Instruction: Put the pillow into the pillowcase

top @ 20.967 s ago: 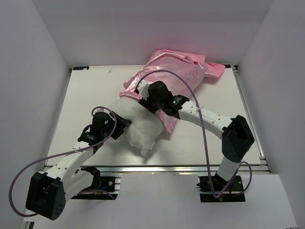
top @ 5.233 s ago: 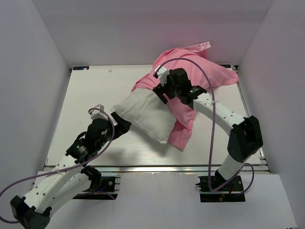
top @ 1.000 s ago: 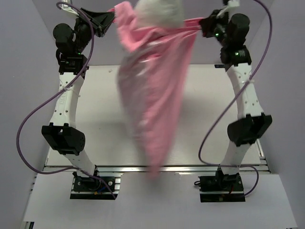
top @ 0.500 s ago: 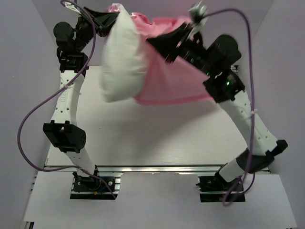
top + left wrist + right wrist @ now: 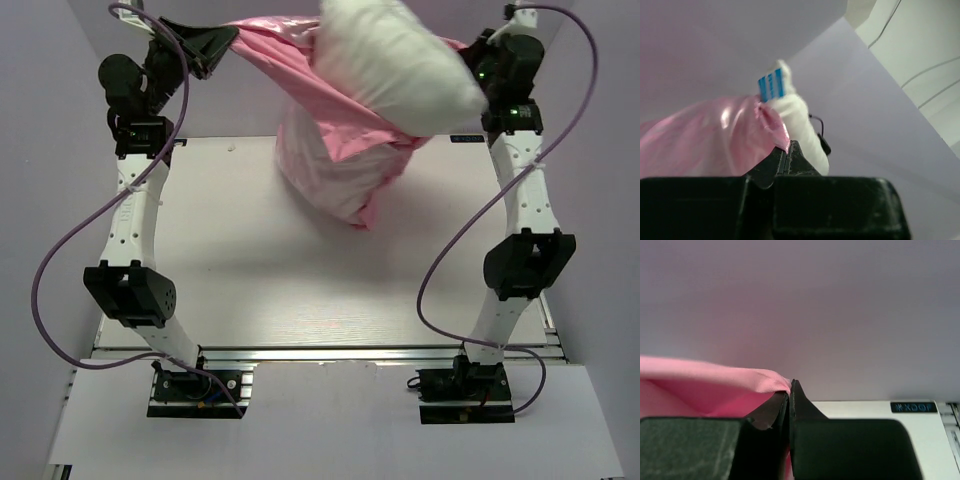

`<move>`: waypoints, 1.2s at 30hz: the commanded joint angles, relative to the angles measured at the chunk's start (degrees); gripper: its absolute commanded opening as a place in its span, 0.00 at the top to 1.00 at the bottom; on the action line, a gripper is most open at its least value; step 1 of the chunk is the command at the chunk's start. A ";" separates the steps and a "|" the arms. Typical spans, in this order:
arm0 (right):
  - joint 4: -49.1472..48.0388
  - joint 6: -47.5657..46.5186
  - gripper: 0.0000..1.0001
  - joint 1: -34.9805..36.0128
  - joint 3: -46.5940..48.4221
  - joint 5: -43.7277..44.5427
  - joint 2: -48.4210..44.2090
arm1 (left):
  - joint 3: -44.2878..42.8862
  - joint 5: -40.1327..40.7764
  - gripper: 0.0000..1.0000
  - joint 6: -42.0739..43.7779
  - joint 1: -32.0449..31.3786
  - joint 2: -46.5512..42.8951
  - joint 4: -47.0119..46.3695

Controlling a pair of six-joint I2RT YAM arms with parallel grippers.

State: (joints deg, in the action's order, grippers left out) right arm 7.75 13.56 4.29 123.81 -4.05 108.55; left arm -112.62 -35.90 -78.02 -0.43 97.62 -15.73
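Observation:
Both arms are raised high over the table. The pink satin pillowcase [image 5: 335,160] hangs between them, its opening stretched across the top. My left gripper [image 5: 232,36] is shut on the pillowcase's left edge [image 5: 771,122]. My right gripper [image 5: 470,50] is shut on the right edge [image 5: 760,382]. The white pillow [image 5: 395,65] lies tilted across the top of the opening, mostly outside the sack, and hides the right fingertips from above. In the left wrist view the pillow [image 5: 800,130] shows past the fingers with a blue-striped tag [image 5: 771,86].
The white table [image 5: 200,260] lies far below the hanging fabric. White enclosure walls [image 5: 50,150] stand close on the left, right and back. A black label [image 5: 912,407] sits at the table's far edge.
The pillow has swung from the left side to the upper right. The right arm has straightened up and back to the right. The pillowcase now bunches lower in the middle.

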 commanded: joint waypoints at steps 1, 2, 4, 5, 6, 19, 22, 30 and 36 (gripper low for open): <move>-6.77 4.95 1.00 -1.05 2.41 0.58 -8.79 | 0.99 -1.01 1.00 -0.64 0.34 -1.39 -2.11; -7.13 6.03 1.00 -0.09 2.05 -1.72 -11.23 | 1.34 -1.10 1.00 -1.34 0.34 -0.95 -2.64; -11.51 6.48 1.00 7.98 1.79 -7.35 -13.71 | 1.61 -1.54 1.00 -1.87 0.25 -0.33 -3.34; -13.18 6.65 1.00 11.75 1.18 -9.63 -16.50 | 1.52 -1.72 1.00 -2.22 0.25 0.19 -3.52; -14.15 6.04 1.00 21.36 0.91 -11.48 -17.84 | 1.26 -1.80 1.00 -2.40 0.25 0.46 -3.52; -6.89 -7.59 1.00 25.72 8.95 4.65 -8.59 | -7.53 -3.91 1.00 -4.59 3.24 2.23 -0.80; -10.36 -9.51 1.00 13.57 13.22 11.60 -4.75 | -6.30 -4.62 1.00 -5.13 3.24 1.34 -1.41; -12.83 -2.74 1.00 25.54 3.85 -7.50 -15.28 | -9.45 -4.79 1.00 -6.09 3.24 4.15 -0.63; -6.20 -5.99 1.00 56.42 -1.65 -16.86 -22.69 | -15.87 -4.27 1.00 -8.20 3.24 7.76 0.08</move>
State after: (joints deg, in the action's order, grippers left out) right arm 8.21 8.19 52.12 119.00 -10.44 94.17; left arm -124.79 -43.00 -84.47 2.55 104.97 -13.91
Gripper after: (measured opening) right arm 0.008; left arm 0.022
